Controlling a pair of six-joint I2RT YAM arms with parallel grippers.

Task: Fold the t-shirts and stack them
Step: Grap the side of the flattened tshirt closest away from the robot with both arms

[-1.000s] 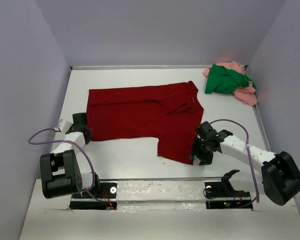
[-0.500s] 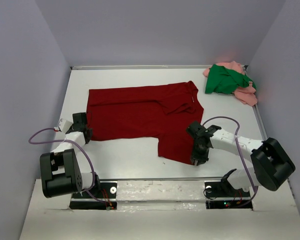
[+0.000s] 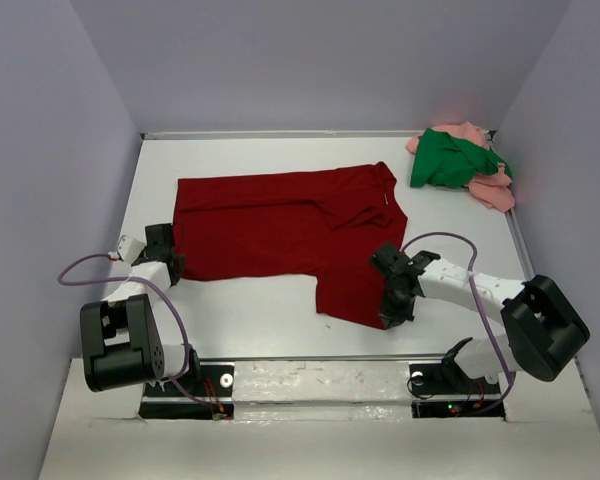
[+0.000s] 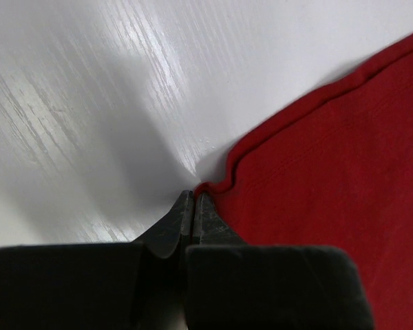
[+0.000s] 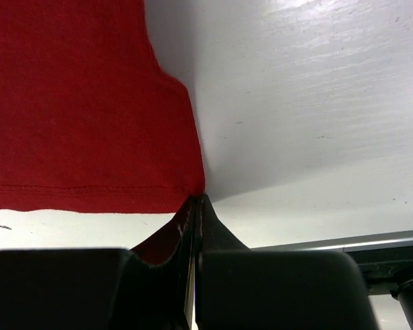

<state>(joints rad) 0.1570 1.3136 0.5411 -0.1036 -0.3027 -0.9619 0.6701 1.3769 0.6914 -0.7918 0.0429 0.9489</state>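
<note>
A dark red t-shirt (image 3: 280, 228) lies spread on the white table, one sleeve flap (image 3: 350, 290) reaching toward the near edge. My left gripper (image 3: 170, 268) is shut on the shirt's near left corner (image 4: 210, 184), with the hem bunched at its tips (image 4: 193, 196). My right gripper (image 3: 390, 318) is shut on the near right corner of the sleeve flap (image 5: 193, 196), red cloth pinched between the jaws. A green t-shirt (image 3: 445, 160) lies crumpled on a salmon pink t-shirt (image 3: 490, 185) at the far right corner.
Grey walls enclose the table on three sides. The table's far rim (image 3: 280, 134) runs along the back. The arm bases (image 3: 320, 385) sit on a rail at the near edge. Purple cables (image 3: 90, 272) loop beside both arms.
My right gripper moved left onto the sleeve flap's near right corner and shut on it. The left gripper stayed shut on its corner.
</note>
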